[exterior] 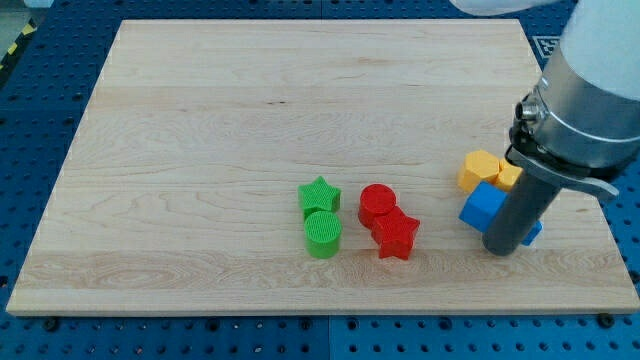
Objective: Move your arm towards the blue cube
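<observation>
The blue cube (482, 206) lies at the board's right side, just below two yellow blocks. My tip (503, 249) stands right beside it, at its lower right, touching or nearly touching it. The dark rod hides part of another blue block (533, 232) behind it. The arm's grey body (590, 100) fills the view's upper right.
A yellow block (479, 169) and a second yellow block (509, 176) sit just above the blue cube. A green star (320, 194) and green cylinder (322, 233) lie near the board's middle. A red cylinder (377, 204) and red star (397, 235) lie right of them. The wooden board's (200, 150) right edge is close to the rod.
</observation>
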Robot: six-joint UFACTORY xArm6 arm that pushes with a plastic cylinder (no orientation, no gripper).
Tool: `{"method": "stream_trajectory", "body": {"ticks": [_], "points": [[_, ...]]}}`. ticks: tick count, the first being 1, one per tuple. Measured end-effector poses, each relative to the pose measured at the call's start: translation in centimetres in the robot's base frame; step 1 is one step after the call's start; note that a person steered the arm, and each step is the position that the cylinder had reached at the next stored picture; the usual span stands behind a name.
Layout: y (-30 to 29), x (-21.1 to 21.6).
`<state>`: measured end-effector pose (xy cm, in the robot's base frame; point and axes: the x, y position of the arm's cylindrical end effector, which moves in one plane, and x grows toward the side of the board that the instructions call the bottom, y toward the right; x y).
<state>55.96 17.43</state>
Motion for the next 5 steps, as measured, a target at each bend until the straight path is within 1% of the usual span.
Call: {"method": "stream_trajectory", "body": {"ticks": [1, 3, 5], "points": [[0.5, 0.0], [2.4, 4.4], [3.1, 4.4]]}}
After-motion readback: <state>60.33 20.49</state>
